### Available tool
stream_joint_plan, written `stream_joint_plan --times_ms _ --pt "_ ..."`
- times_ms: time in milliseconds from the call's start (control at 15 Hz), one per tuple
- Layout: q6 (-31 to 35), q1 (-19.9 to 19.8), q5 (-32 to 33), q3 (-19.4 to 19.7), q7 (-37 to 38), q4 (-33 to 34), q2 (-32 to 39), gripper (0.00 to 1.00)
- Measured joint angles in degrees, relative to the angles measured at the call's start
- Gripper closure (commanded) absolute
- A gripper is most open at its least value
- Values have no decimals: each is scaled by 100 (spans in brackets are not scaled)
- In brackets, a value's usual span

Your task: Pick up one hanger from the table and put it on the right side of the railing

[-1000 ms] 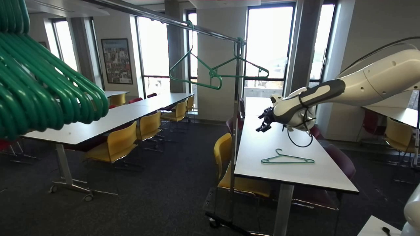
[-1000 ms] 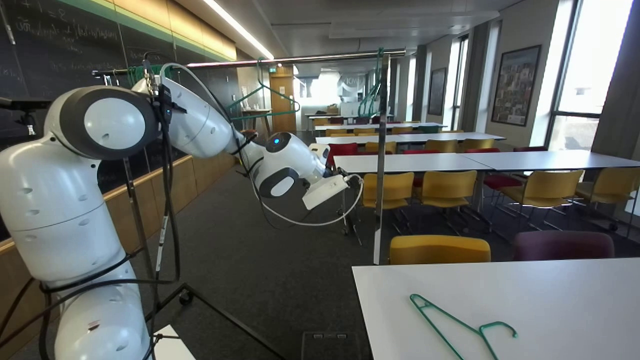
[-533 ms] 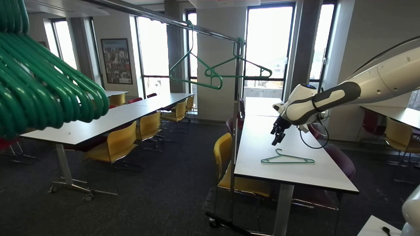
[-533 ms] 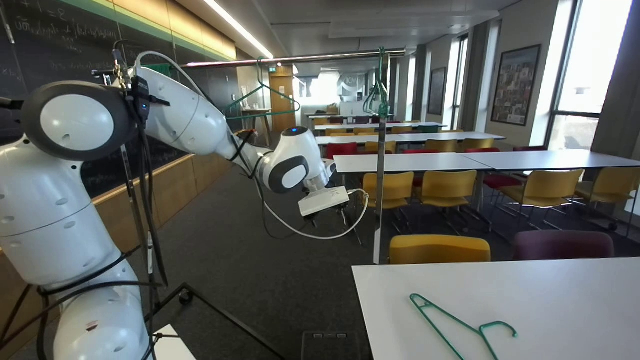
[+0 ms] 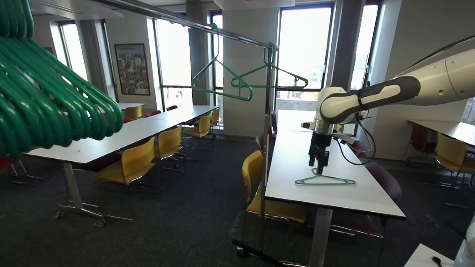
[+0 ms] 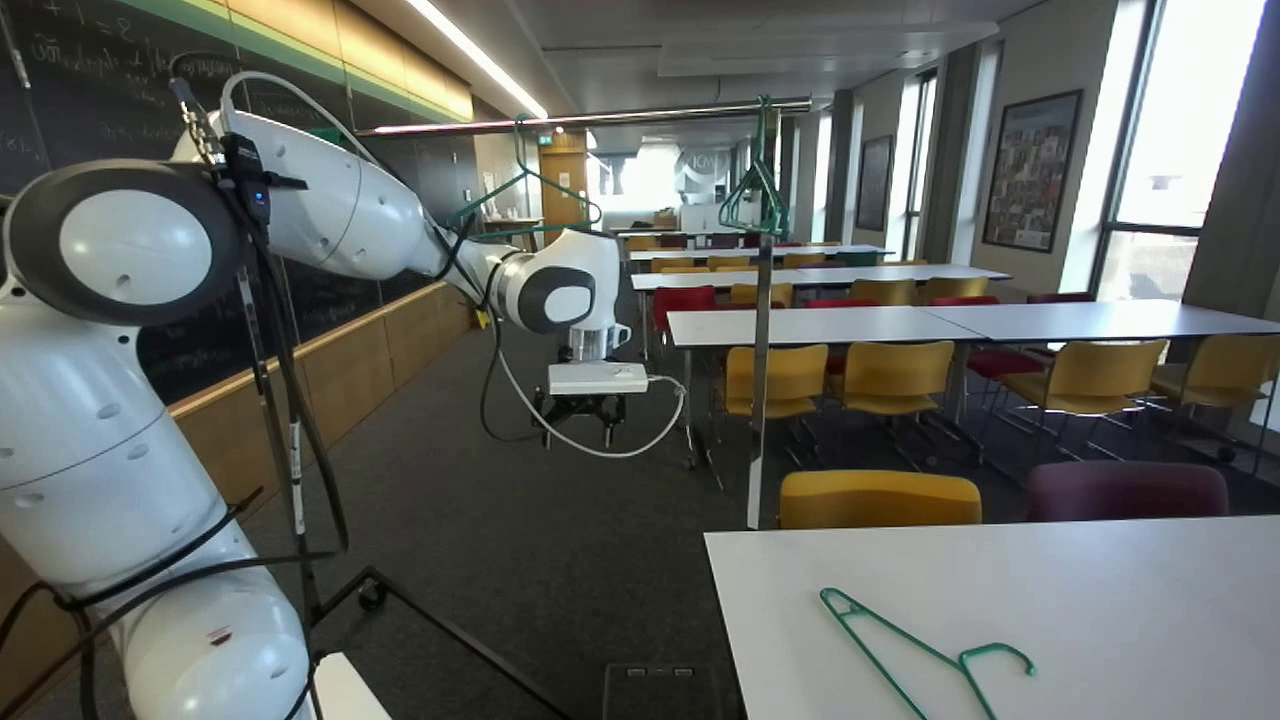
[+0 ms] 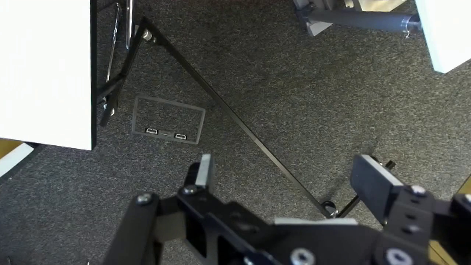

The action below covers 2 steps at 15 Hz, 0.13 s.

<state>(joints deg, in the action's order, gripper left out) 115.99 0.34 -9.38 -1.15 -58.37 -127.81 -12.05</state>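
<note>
While the green hanger [image 6: 905,632] is lying on the white table [image 6: 1120,600], we are hovering well apart from it, our claw [image 7: 289,173] spread wide above the dark carpet [image 7: 272,103]. Farther out, we are seeing other hangers [image 5: 222,95] dangling from the railing [image 5: 243,37], and yellow chairs [image 6: 897,385] are standing beside long tables [image 6: 825,326].

I read this as a classroom or seminar room, since an exterior view shows me a blackboard [image 6: 100,105] bearing pale handwriting. In both exterior views I get long white-topped tables [image 6: 1180,600] lined with yellow chairs [image 6: 900,380] and red chairs [image 6: 685,303], and a framed poster [image 5: 131,68] hung between tall windows [image 5: 304,52].
</note>
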Motion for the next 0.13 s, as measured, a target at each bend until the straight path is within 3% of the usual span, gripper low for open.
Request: stream_joint_plan --times_ms 133 --pt "16 18 1 10 0 -5 34 0"
